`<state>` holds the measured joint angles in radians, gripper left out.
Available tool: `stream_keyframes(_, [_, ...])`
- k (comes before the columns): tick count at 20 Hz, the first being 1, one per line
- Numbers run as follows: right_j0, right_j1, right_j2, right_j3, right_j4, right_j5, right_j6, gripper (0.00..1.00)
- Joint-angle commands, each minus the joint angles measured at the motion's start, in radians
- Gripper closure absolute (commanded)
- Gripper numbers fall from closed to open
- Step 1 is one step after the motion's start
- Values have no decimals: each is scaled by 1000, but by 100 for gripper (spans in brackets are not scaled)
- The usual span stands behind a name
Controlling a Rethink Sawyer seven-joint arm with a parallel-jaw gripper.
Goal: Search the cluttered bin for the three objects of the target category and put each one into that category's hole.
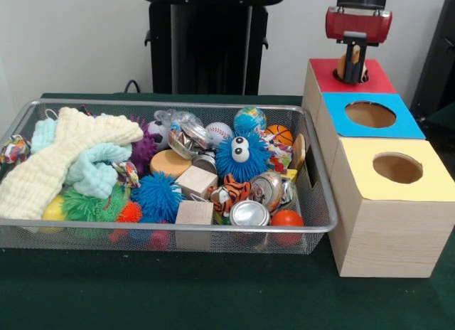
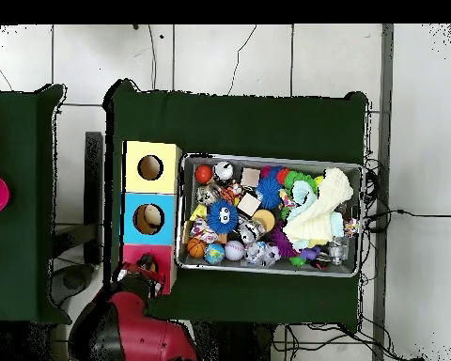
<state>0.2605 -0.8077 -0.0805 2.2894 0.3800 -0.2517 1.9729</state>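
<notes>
My gripper (image 1: 352, 65) hangs over the round hole of the red-topped box (image 1: 382, 81), at the far end of the row of boxes. Its dark fingers (image 1: 356, 58) are shut on a tan wooden piece (image 1: 342, 65), held partly inside the hole. In the overhead view the arm covers part of the red-topped box (image 2: 133, 254), and the gripper (image 2: 148, 265) shows little. The wire bin (image 1: 178, 104) holds more wooden things: two cubes (image 1: 197, 181) (image 1: 194, 213), a round disc (image 1: 169, 163) and a thin disc (image 1: 299, 151) leaning on the right wall.
A blue-topped box (image 1: 334, 106) and a yellow-topped box (image 1: 441, 181) stand nearer, each with an open hole. The bin also holds knitted cloths (image 1: 43, 173), spiky rubber balls (image 1: 158, 196), crushed cans (image 1: 249, 213), small sports balls (image 1: 279, 134) and a toy tiger (image 1: 232, 190).
</notes>
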Motion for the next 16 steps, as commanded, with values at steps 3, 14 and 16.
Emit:
stream_keyframes(3, [1, -58, 38, 25, 73, 173, 233, 100])
stream_keyframes(14, [-57, -63, 47, -1, 42, 158, 213, 100])
stream_keyframes(16, [-64, -47, 57, 1, 33, 136, 217, 100])
